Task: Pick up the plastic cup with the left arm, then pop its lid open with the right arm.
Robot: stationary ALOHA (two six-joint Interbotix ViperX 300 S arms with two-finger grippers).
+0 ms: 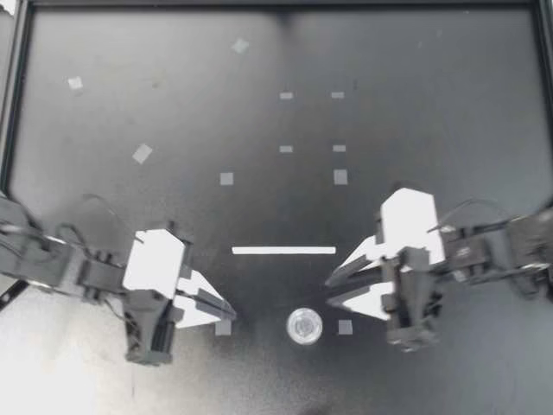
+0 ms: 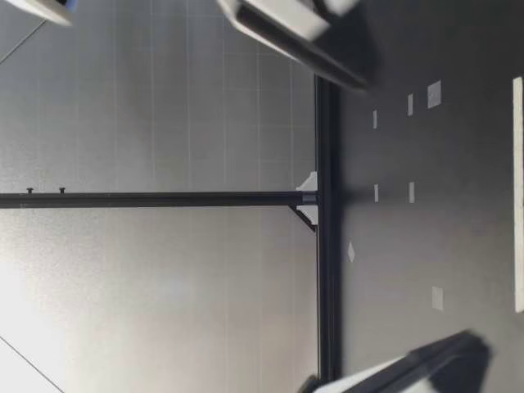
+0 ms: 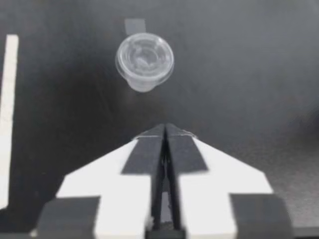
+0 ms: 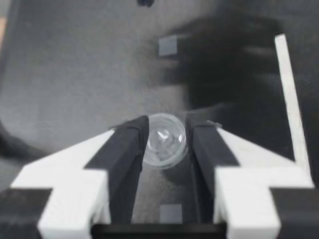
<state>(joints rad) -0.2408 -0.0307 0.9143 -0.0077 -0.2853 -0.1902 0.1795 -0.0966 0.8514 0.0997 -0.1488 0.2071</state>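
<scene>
Small clear plastic cup [image 1: 305, 326]: 1 item, standing rim-up on the black table [image 1: 415, 104], lower centre of the top view, between the 2 grippers and touched by neither.

Tape square [image 1: 345, 327]: 1 item, grey, just right of the cup in the top view.

Left gripper [image 1: 232, 314]: enters from the lower left of the top view, tips pointing toward the cup. Fingers clenched together with nothing between them. In the left wrist view this gripper [image 3: 165, 127] has the cup [image 3: 145, 59] ahead of its tips and apart from them. A second tape square [image 1: 223, 328] lies just under the tips.

Right gripper [image 1: 330, 294]: enters from the lower right of the top view. Fingers released, spread apart. In the right wrist view the cup [image 4: 163, 140] shows in the gap at the tips of this gripper [image 4: 168, 120], with no grasp visible.

White tape strip [image 1: 283, 250]: 1 item, straight, lying flat beyond the cup, centre of the top view.

Larger tape patches [image 1: 340, 176]: 2 items, beyond the strip.

Small tape marks [image 1: 286, 149]: 4 items in a 2-by-2 block, upper centre.

Loose tape bits [image 1: 142, 154]: 3 items, scattered in the upper left.
</scene>
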